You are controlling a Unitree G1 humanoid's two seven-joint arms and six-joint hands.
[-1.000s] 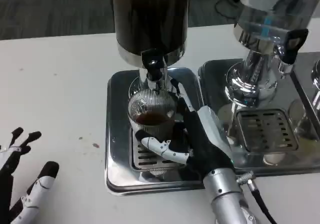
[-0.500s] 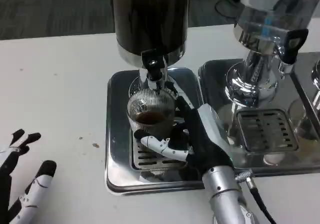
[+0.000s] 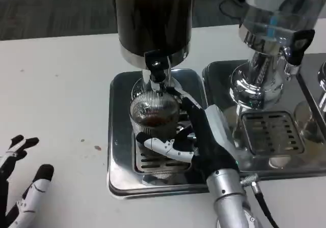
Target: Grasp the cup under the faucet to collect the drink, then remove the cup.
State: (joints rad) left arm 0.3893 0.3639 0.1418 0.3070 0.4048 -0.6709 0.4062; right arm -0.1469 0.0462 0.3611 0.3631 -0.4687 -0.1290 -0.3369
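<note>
At the centre of the frame, the ribbed clear glass cup (image 3: 154, 112) stands on the slotted metal drip tray (image 3: 118, 136) directly beneath the black faucet (image 3: 157, 66) of the dark drink dispenser (image 3: 153, 19). Dark liquid already sits inside the cup, so collecting looks under way or nearly finished; lifting the cup clear of the tray is what remains. The right hand (image 3: 204, 141) wraps the cup from its right side and front, holding it, with fingers curled around the lower wall. At lower left, the left hand (image 3: 20, 197) hovers above the white surface (image 3: 56, 85), fingers spread and holding nothing, well apart from the cup.
</note>
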